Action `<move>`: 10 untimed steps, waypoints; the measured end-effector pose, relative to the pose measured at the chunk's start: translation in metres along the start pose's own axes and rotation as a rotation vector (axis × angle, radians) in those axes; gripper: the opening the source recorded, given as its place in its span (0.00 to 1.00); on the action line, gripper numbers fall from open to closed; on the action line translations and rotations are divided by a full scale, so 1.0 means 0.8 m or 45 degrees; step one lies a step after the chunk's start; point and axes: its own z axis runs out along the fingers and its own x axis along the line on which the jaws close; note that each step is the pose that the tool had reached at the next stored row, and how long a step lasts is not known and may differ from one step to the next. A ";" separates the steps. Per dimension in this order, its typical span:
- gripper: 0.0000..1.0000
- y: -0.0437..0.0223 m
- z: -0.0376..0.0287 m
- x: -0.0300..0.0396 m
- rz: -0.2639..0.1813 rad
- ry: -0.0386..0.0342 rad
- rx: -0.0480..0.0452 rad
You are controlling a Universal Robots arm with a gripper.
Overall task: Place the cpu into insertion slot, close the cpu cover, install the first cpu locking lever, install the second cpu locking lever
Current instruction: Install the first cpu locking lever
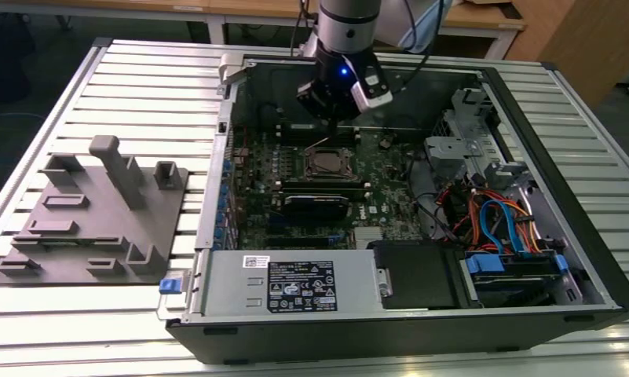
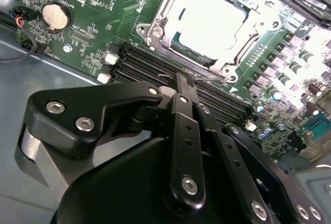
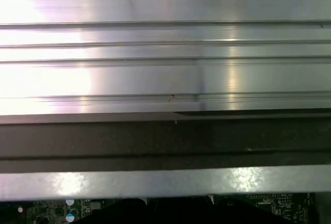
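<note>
In the second wrist view the gripper [image 2: 184,81] has its fingers [image 2: 182,111] clenched together with nothing between them, tips just above a thin lever beside the insertion slot [image 2: 207,25]. The cpu [image 2: 211,21] sits in that slot, the cpu cover [image 2: 166,8] framing it. No legible writing is noted on the green board [image 2: 93,32].

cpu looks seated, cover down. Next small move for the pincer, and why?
Probably a short push on the locking lever toward the board. The cpu sits in the insertion slot with the cpu cover closed over it, and the shut pincer has its tip right at that thin wire lever. Whether it is latched, I cannot tell.
</note>
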 end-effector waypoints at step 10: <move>0.10 0.0001 0.0075 -0.0027 0.000 0.0000 0.000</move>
